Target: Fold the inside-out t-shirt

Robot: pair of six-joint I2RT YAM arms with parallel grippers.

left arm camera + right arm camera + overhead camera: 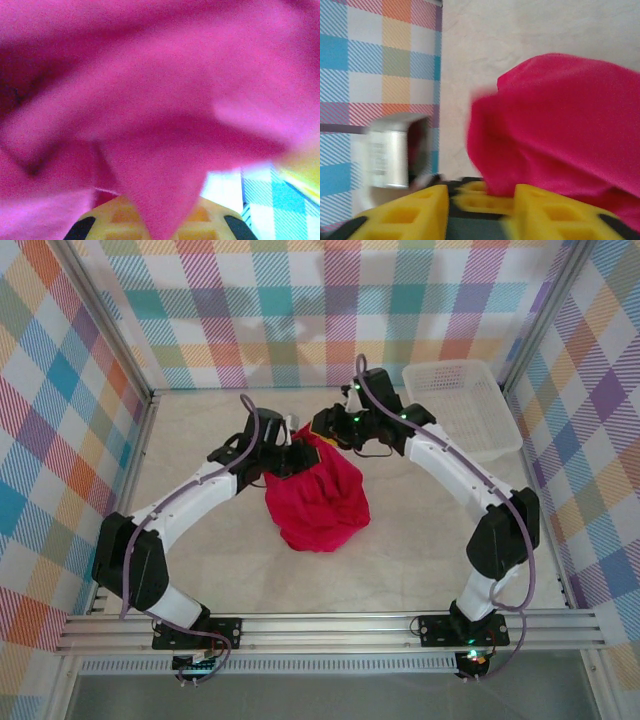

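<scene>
The inside-out t-shirt (318,502) stands bunched at mid-counter (420,540), its top raised. The left gripper (287,455) is clenched on the top edge. The right gripper (328,430) meets the same top part (fingers apart, cloth between; whether it grasps cannot be told). A white basket (462,405) sits far right.

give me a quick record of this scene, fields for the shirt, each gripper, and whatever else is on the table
garment: red t-shirt, bunched in a heap, top held up, lower part resting on the table
left gripper: shut on the shirt's top, cloth pinched between its fingers
right gripper: at the shirt's top, cloth at its fingers; too blurred to tell if it grips
basket: white, far right corner, apart from the shirt
fold state: not yet folded
</scene>
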